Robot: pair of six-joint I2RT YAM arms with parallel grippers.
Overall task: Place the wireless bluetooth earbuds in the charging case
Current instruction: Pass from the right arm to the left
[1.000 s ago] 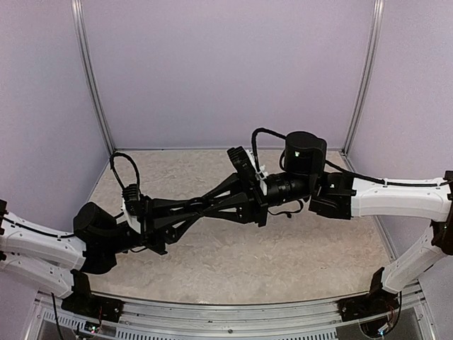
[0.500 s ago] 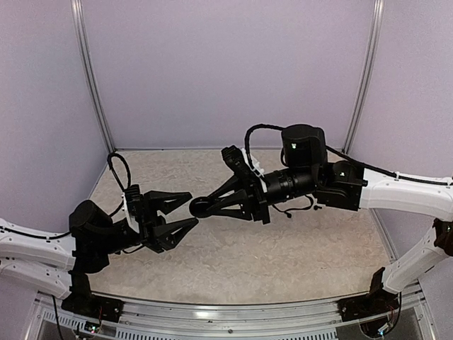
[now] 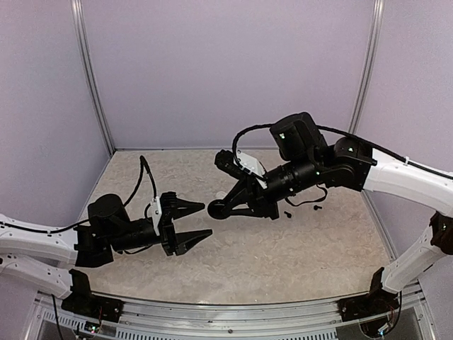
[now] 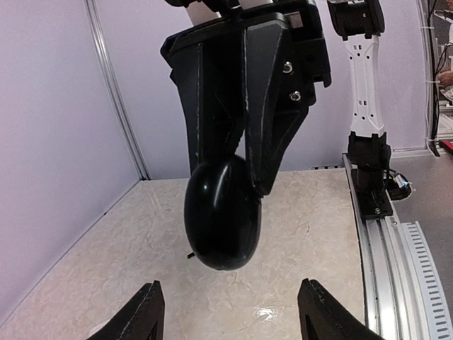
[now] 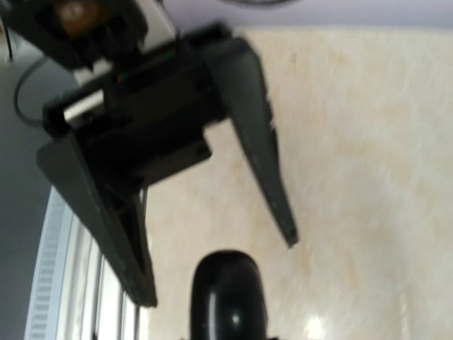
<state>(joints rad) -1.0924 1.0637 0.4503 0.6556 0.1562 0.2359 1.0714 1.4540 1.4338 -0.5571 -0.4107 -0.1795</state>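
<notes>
My right gripper (image 3: 219,208) is shut on a glossy black round disc (image 3: 217,209), held in the air over the middle of the table. The left wrist view shows the disc (image 4: 221,216) hanging edge-on from the right fingers (image 4: 272,106). My left gripper (image 3: 205,220) stands open just left of it, its tips (image 4: 151,297) wide apart with nothing between them. In the right wrist view the disc (image 5: 227,294) fills the bottom, facing the left gripper's fingers (image 5: 272,184). A small white patch (image 3: 221,194) peeks out behind the right fingers; I cannot tell whether it is the charging case. The earbuds lie on the table under the right arm.
The two tiny dark earbuds (image 3: 287,212) (image 3: 316,207) lie on the beige table (image 3: 283,255) under the right arm. A similar dark speck (image 4: 190,255) shows on the table below the disc. Lilac walls enclose the back and sides. A metal rail (image 4: 386,241) runs along the near edge.
The left gripper has opened, let go of the disc and shifted slightly right and down. The right gripper kept the disc and shifted slightly right and down.
</notes>
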